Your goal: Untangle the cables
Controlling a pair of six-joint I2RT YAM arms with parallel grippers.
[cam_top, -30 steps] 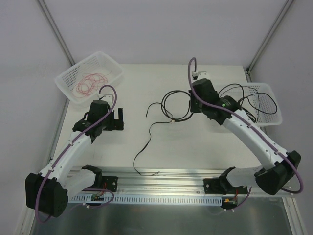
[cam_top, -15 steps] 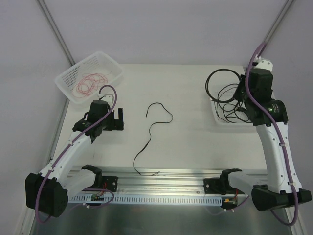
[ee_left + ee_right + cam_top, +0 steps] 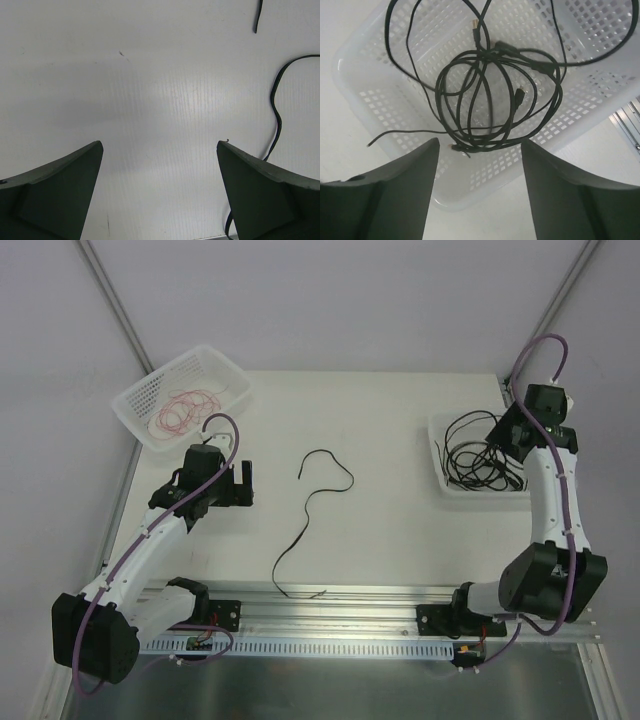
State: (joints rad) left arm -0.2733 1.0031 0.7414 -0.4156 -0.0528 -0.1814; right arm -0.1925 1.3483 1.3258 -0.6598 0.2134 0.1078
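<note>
White table top point(image 3: 400, 540) inside pale grey walls, with a white perforated plastic basket point(image 3: 437, 435) at the far right and a second such basket point(image 3: 130, 400) at the far left.

On the right side: has just swung away from the middle of the table, across to the far right basket, and let go there. Shows now the right gripper point(image 3: 479, 150) with both fingers apart above the basket and nothing between them. Was closed on the bundle of thin black cables with small connectors point(image 3: 490, 95) a second ago; leaves it now loose on the basket floor, in several overlapping loops, with at least one strand end over the rim.

On the left side: no change. Keeps the left gripper point(image 3: 160, 145) wide apart and empty, low over bare table, near the far left basket. Contains there only a small coil of thin red cables point(image 3: 185, 408).

For the task: means, most likely, one more separation done. Leaves a single thin black cable point(image 3: 306, 523) alone in the middle of the table, in a loose S line from far to near, touching no other cable, a little to the right of the left gripper. Seems free to be picked up next. Cannot tell knotted from merely overlapped for the black loops in the right basket.
</note>
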